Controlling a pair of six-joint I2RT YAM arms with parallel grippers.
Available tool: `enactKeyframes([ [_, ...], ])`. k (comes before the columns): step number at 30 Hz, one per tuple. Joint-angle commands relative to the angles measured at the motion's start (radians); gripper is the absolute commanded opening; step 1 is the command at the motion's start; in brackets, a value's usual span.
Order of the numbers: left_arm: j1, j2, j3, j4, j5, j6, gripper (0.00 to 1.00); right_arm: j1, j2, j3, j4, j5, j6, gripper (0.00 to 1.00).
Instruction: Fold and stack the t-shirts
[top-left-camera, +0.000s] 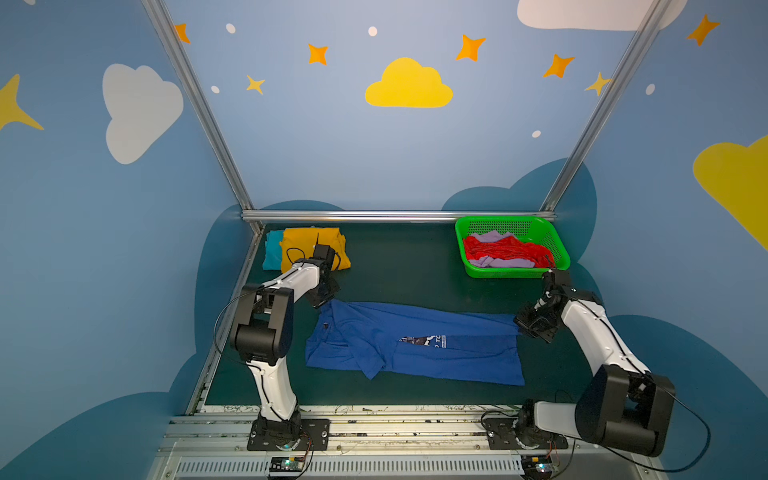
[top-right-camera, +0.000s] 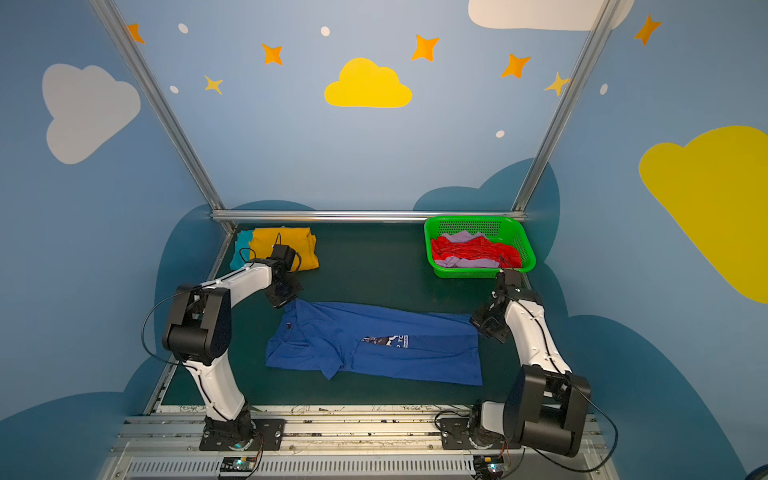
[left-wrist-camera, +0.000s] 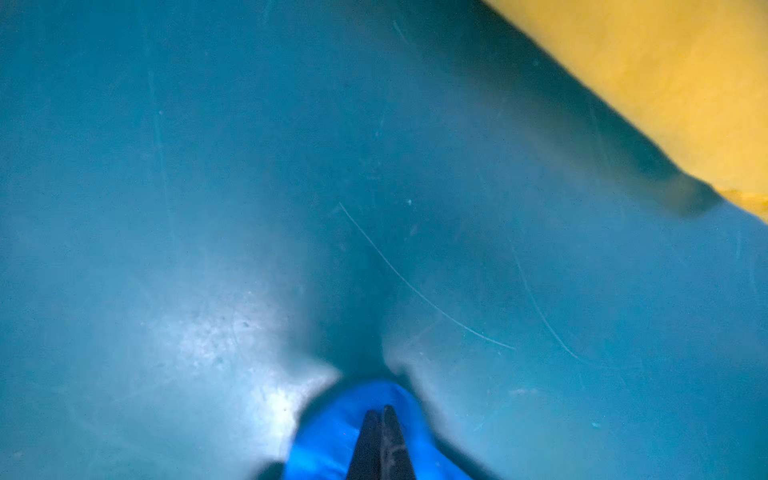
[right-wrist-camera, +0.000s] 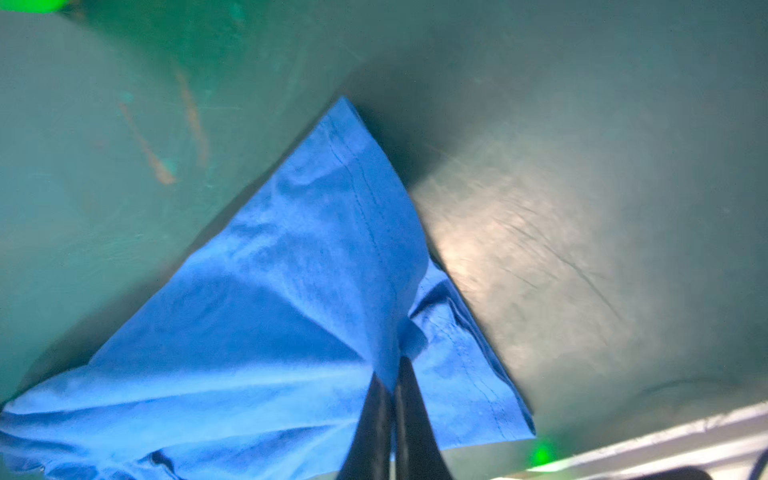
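The royal blue t-shirt (top-left-camera: 415, 347) (top-right-camera: 374, 349) lies spread sideways across the middle of the green table, partly folded, with a strip of white print showing. My left gripper (top-left-camera: 326, 301) (left-wrist-camera: 381, 411) is shut on its far left corner, blue cloth (left-wrist-camera: 332, 432) bunched around the tips. My right gripper (top-left-camera: 521, 328) (right-wrist-camera: 392, 370) is shut on the far right corner, where the hem (right-wrist-camera: 291, 291) rises in a peak. A folded mustard yellow t-shirt (top-left-camera: 307, 249) (left-wrist-camera: 665, 83) rests on a teal one (top-left-camera: 272, 249) at the back left.
A green mesh basket (top-left-camera: 511, 272) (top-right-camera: 478, 272) at the back right holds a crumpled red t-shirt (top-left-camera: 507, 251) and a lilac one (top-left-camera: 494, 237). An aluminium rail (top-left-camera: 395, 216) and blue walls bound the table; the arm bases sit on the front rail.
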Motion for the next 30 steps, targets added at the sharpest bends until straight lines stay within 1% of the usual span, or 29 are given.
enactKeyframes([
  [1,0.013,-0.006,0.002,-0.013,-0.013,-0.003,0.04,-0.005,-0.017,-0.066,-0.042,0.012,0.011,0.00],
  [4,0.017,-0.007,0.005,-0.015,-0.018,-0.002,0.04,0.006,-0.022,-0.123,-0.017,-0.016,0.026,0.00],
  [5,0.020,-0.007,0.007,-0.016,-0.021,-0.001,0.04,0.012,-0.020,-0.137,-0.015,-0.015,0.030,0.09],
  [6,0.021,-0.007,0.010,-0.018,-0.021,-0.001,0.04,0.017,-0.014,-0.148,-0.016,-0.012,0.034,0.30],
  [7,0.023,-0.008,0.013,-0.020,-0.022,-0.003,0.04,0.018,-0.010,-0.155,-0.020,-0.004,0.040,0.48],
  [8,0.025,-0.009,0.017,-0.026,-0.026,-0.003,0.04,0.019,-0.006,-0.157,-0.024,0.004,0.043,0.56],
  [10,0.025,-0.015,0.024,-0.041,-0.035,-0.006,0.04,0.013,-0.013,-0.146,-0.034,0.021,0.046,0.61],
  [11,0.025,-0.024,0.028,-0.051,-0.040,-0.006,0.04,0.009,-0.025,-0.129,-0.039,0.031,0.047,0.61],
  [12,0.023,-0.035,0.030,-0.059,-0.046,-0.003,0.06,0.009,-0.041,-0.110,-0.045,0.046,0.046,0.61],
  [13,0.014,-0.053,0.031,-0.069,-0.059,0.001,0.15,0.011,-0.058,-0.082,-0.053,0.066,0.040,0.59],
  [15,-0.019,-0.095,0.034,-0.082,-0.090,0.019,0.45,0.017,-0.088,-0.024,-0.060,0.088,0.019,0.52],
  [16,-0.045,-0.114,0.032,-0.074,-0.096,0.033,0.57,0.025,-0.097,0.001,-0.051,0.087,0.000,0.44],
  [17,-0.076,-0.126,0.032,-0.068,-0.106,0.046,0.63,0.048,-0.101,0.018,-0.034,0.089,-0.025,0.32],
  [18,-0.101,-0.127,0.038,-0.070,-0.121,0.051,0.66,0.075,-0.097,0.029,-0.025,0.094,-0.032,0.21],
  [19,-0.128,-0.118,0.047,-0.073,-0.134,0.058,0.68,0.115,-0.083,0.038,-0.016,0.107,-0.034,0.07],
  [20,-0.147,-0.100,0.059,-0.080,-0.148,0.061,0.69,0.157,-0.063,0.044,-0.008,0.121,-0.033,0.00],
  [22,-0.163,-0.059,0.078,-0.091,-0.144,0.054,0.70,0.228,-0.010,0.045,0.007,0.117,-0.022,0.00],
  [24,-0.170,-0.027,0.088,-0.088,-0.134,0.045,0.69,0.262,0.044,0.031,0.031,0.082,-0.013,0.00],
  [25,-0.175,-0.015,0.091,-0.087,-0.133,0.043,0.65,0.260,0.066,0.015,0.049,0.050,-0.012,0.00],
  [26,-0.180,-0.006,0.093,-0.089,-0.133,0.040,0.58,0.253,0.081,-0.006,0.068,0.024,-0.009,0.00],
  [29,-0.182,0.024,0.093,-0.102,-0.144,0.026,0.40,0.226,0.087,-0.090,0.122,-0.018,0.011,0.00],
  [30,-0.180,0.034,0.093,-0.105,-0.148,0.022,0.37,0.210,0.085,-0.113,0.133,-0.027,0.018,0.00],
])
